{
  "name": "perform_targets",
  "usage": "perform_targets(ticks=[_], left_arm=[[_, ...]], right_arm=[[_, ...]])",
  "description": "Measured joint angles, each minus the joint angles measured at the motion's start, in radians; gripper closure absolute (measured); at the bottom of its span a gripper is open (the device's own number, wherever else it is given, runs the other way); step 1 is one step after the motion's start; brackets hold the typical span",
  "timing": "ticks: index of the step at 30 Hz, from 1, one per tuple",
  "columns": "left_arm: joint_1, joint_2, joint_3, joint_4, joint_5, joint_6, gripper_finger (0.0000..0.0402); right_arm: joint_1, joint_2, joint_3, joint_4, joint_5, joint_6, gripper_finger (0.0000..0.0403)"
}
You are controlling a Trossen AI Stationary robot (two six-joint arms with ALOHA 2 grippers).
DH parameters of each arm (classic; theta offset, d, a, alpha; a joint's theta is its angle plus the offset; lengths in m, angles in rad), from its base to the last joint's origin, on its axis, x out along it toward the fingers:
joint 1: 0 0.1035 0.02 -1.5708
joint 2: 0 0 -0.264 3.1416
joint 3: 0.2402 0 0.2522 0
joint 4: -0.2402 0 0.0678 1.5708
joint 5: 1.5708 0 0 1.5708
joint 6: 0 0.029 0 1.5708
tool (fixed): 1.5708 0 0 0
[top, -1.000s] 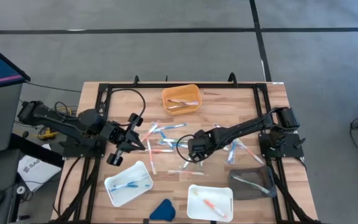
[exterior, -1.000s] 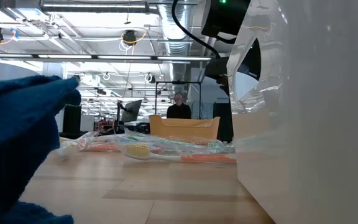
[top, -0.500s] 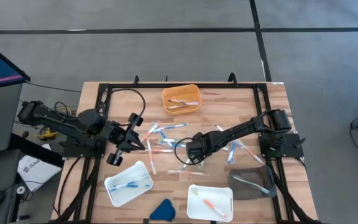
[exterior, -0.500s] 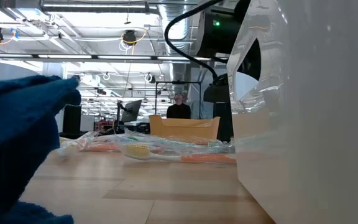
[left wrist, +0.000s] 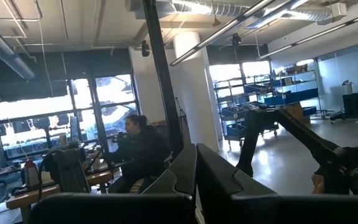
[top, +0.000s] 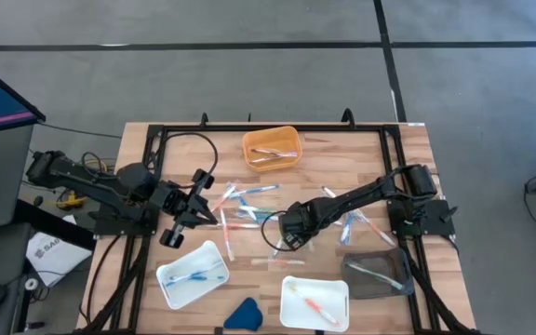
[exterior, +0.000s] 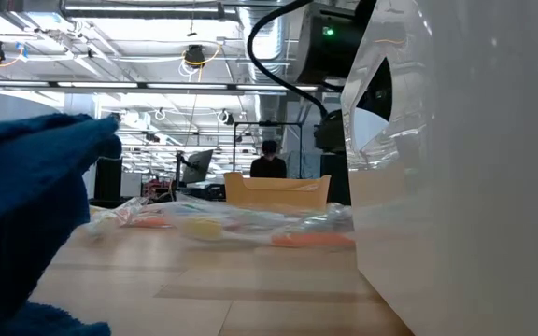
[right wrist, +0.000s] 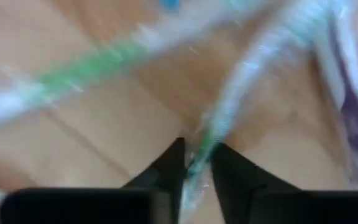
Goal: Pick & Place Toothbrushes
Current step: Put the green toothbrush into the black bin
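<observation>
We've got the right gripper [top: 285,244] down in the middle of the table [top: 408,158], fingers [right wrist: 166,168] pinched on a green brush [right wrist: 207,146] (wrapped in clear plastic, looks like). The rest of the brushes [top: 245,207] lie scattered just beside it, a few already in the trays [top: 314,301]. The left gripper [top: 214,219] is closed on nothing, parked over the table's left side

4 trays [top: 271,147], 2 arms [top: 361,194], 1 dark-blue wedge [top: 244,314], roughly 20 toothbrushes [top: 246,224].
</observation>
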State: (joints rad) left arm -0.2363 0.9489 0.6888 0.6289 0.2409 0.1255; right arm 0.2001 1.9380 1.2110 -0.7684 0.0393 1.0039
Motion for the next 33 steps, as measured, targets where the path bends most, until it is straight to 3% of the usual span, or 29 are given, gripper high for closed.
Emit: perform_targets(ticks=[4,8,13,20,27,33], left_arm=[[0.0,0.0,0.0,-0.001,0.0,0.0,0.0401],[0.0,0.0,0.0,-0.001,0.0,0.0,0.0401],[0.0,0.0,0.0,-0.001,0.0,0.0,0.0401],[0.0,0.0,0.0,-0.001,0.0,0.0,0.0401],[0.0,0.0,0.0,0.0,0.0,0.0,0.0401],[0.0,0.0,0.0,-0.001,0.0,0.0,0.0401]], right_arm=[[0.017,-0.019,-0.001,-0.047,-0.026,-0.039,0.0389],[0.043,-0.062,0.03,-0.112,-0.009,-0.038,0.0374],[0.086,-0.121,0.063,-0.271,0.069,-0.027,0.0393],[0.171,-0.24,0.105,-0.482,0.142,0.001,0.0389],[0.31,-0.367,0.13,-0.622,0.143,0.128,0.0392],[0.512,-0.411,0.13,-0.599,0.142,0.093,0.0395]])
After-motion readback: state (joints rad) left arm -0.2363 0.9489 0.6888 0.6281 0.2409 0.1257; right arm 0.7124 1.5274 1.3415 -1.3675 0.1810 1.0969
